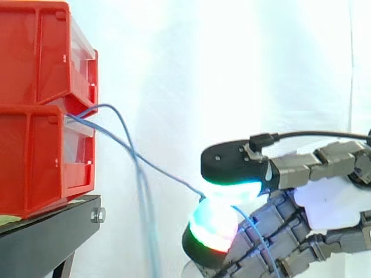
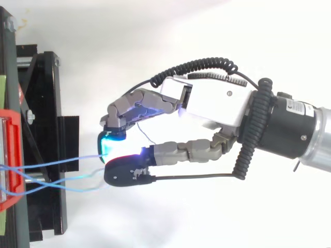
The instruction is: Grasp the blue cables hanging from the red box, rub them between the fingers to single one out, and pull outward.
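Seen from the side, two red bins are stacked at the left on a black stand (image 1: pixel 52 231) before a white curtain (image 1: pixel 232 69): an upper red bin (image 1: pixel 35 52) resting on a lower red bin (image 1: pixel 35 162). Blue cables (image 1: pixel 143 197) come out of the front where the two bins meet. One strand arches upward and then hangs loosely straight down, just in front of the stand. A taut cable (image 1: pixel 168 172) slopes down and to the right, away from the bins, to the robot hand (image 2: pixel 212 106), which reaches in from the right, well apart from the bins. The robot hand is curled, its thick fingertips (image 1: pixel 214 223) pressed together and glowing cyan, green and red, pinching the taut cable between an upper pad and a lower pad. Past the pinch, the cable runs on downward beside the fingers. From above, thin blue lines cross from the red bin at the left edge, over the stand, to the closed fingertips.
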You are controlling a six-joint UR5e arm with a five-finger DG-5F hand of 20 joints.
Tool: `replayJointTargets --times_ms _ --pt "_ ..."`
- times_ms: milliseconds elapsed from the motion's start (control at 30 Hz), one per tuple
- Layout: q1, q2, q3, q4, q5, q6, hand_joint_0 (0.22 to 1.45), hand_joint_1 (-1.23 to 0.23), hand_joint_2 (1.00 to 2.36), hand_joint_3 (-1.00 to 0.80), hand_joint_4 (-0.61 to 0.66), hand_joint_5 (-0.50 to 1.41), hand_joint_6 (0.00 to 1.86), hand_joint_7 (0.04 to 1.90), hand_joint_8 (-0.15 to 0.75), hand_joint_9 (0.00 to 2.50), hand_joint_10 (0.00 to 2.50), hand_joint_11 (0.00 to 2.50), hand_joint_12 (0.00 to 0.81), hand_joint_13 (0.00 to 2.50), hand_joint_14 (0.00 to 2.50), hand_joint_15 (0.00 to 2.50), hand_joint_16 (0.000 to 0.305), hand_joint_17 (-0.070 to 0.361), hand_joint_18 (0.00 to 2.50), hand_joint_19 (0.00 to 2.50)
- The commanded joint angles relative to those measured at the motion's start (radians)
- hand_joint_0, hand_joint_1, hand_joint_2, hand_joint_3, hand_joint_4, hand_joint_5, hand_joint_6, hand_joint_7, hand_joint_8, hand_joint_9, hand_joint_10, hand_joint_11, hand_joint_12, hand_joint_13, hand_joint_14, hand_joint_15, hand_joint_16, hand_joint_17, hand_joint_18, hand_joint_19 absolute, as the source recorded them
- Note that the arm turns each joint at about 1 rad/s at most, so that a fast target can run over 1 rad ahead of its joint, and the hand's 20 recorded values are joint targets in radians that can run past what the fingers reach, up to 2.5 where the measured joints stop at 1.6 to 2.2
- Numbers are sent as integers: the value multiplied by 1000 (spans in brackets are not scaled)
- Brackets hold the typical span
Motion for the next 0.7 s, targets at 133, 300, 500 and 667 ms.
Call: replayJointTargets --times_ms 133,300,500,667 --pt "0 0 -39 75 0 0 603 -880 1015 -24 -75 -94 881 1226 222 556 2 79 311 585 15 342 44 99 443 288" --pt "2 0 -41 84 -3 0 604 -878 1015 -25 -61 -95 881 1233 230 583 2 106 311 608 14 362 43 97 462 312" --pt "2 0 -39 86 0 0 606 -877 1015 -25 -44 -96 883 1232 234 600 4 135 312 625 15 380 43 96 481 336" --pt "2 1 -39 86 4 0 607 -872 1016 -38 -25 -98 886 1213 236 608 4 157 313 628 16 397 42 95 488 343"
